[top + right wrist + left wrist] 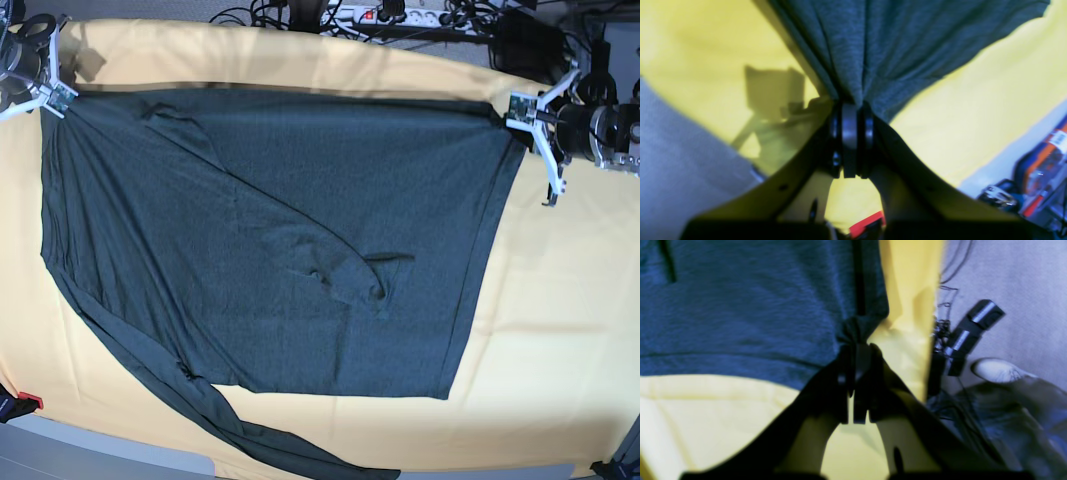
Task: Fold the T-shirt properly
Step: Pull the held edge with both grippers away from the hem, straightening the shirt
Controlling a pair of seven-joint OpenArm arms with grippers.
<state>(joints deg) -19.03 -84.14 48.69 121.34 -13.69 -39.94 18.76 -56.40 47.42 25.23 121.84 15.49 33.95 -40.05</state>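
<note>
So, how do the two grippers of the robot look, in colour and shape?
In the wrist views both grippers, left and right, have black, curved fingers that end in flat dark pads. In the base view their bodies are light grey or white, with dark motor housings and a small green-marked board on each.

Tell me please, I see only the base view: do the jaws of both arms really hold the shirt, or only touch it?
Observer: The left gripper is shut on a bunched corner of the T-shirt; the left wrist view shows the fabric pinched between its jaws.
Operator: And the other arm?
Observer: The right gripper is shut too, with pleats of the shirt gathered into it.
Operator: Is the yellow cloth caught as well?
Observer: At the right gripper, only dark fabric enters the jaws; the yellow cloth lies behind. At the left, it is the same.
</note>
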